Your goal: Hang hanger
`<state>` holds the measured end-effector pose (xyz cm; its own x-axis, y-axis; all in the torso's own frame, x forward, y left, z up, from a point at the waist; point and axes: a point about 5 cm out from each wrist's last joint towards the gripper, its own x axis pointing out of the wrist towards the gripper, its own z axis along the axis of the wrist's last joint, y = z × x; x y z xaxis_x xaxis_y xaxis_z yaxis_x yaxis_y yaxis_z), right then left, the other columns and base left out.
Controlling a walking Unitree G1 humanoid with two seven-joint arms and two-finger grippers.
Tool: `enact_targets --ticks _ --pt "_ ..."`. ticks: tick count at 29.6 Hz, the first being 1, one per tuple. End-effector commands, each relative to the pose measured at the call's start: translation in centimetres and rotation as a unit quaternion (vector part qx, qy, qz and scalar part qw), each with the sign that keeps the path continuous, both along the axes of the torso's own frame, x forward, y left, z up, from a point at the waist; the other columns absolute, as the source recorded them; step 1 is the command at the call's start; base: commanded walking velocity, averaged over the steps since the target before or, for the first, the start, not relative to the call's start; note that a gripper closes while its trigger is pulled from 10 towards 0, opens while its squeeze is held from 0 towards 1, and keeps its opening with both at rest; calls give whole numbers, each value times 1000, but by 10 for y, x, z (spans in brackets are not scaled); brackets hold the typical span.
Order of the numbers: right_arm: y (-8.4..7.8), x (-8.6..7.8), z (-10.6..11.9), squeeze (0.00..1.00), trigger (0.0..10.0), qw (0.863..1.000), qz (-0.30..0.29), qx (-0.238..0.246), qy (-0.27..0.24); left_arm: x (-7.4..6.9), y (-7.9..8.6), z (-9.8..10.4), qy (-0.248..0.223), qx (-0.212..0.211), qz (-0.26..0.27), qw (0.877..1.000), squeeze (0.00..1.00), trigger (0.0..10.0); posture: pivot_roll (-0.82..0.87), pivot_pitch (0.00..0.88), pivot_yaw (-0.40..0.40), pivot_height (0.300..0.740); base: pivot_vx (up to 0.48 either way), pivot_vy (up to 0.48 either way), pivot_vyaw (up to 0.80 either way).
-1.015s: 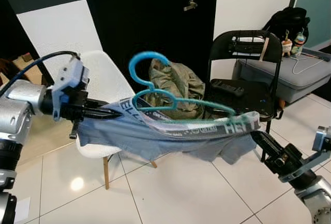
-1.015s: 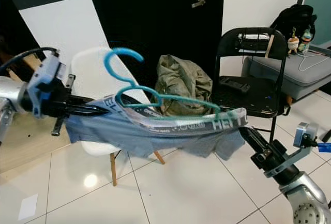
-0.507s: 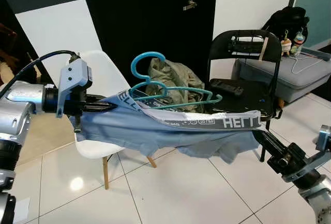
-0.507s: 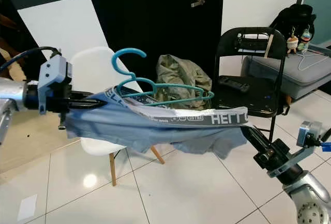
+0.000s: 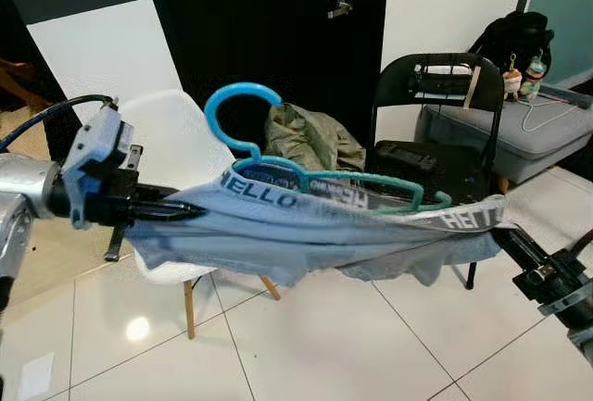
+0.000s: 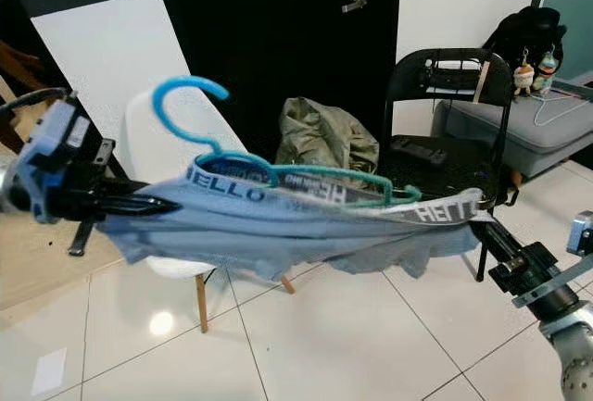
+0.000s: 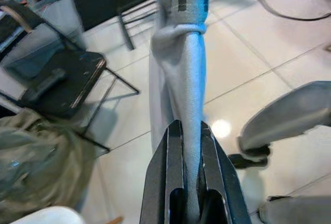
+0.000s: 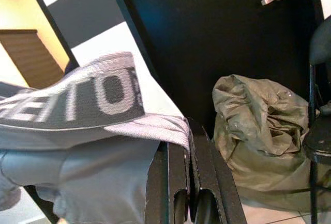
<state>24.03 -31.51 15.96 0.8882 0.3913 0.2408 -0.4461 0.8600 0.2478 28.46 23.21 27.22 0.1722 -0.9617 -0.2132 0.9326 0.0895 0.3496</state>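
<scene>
Garment [image 5: 306, 239] now stretched flatter, hanger [image 5: 278, 165] tipped upright w/ hook higher, left pincer [image 5: 190, 208] clamped on cloth below waistband, right pincer [image 5: 500, 231] clamped on waistband end, above floor before white chair [image 5: 181, 142].

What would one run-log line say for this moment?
left gripper: shut on grey underwear | right gripper: shut on waistband | blue plastic hanger: lying on the cloth
</scene>
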Motion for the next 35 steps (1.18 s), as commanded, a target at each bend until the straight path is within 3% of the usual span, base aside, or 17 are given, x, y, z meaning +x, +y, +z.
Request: enact_targets --ticks 1,11,13,15,21,35 --pt "-3 0 -1 0 0 1000 -13 -2 0 -5 7 4 5 7 0 1000 0 0 4 0 101 740 0 0 0" --pt "0 3 8 0 0 1000 -3 -13 -17 -1 8 -10 -2 59 33 998 0 0 -1 0 103 740 0 0 0" --pt "4 3 21 0 0 999 16 -22 -40 3 7 -15 -8 74 51 996 0 0 -4 0 104 740 0 0 0" --pt "14 -1 48 0 0 993 67 -49 -87 11 5 -20 -25 81 93 992 0 0 -11 0 103 740 0 0 0" --pt "22 -10 70 0 0 980 129 -90 -121 18 5 -18 -43 64 135 988 0 0 -16 0 99 740 0 0 0" --pt "3 -22 50 0 0 987 100 -116 -57 13 10 -8 -65 48 132 988 0 0 -13 0 96 740 0 0 0"
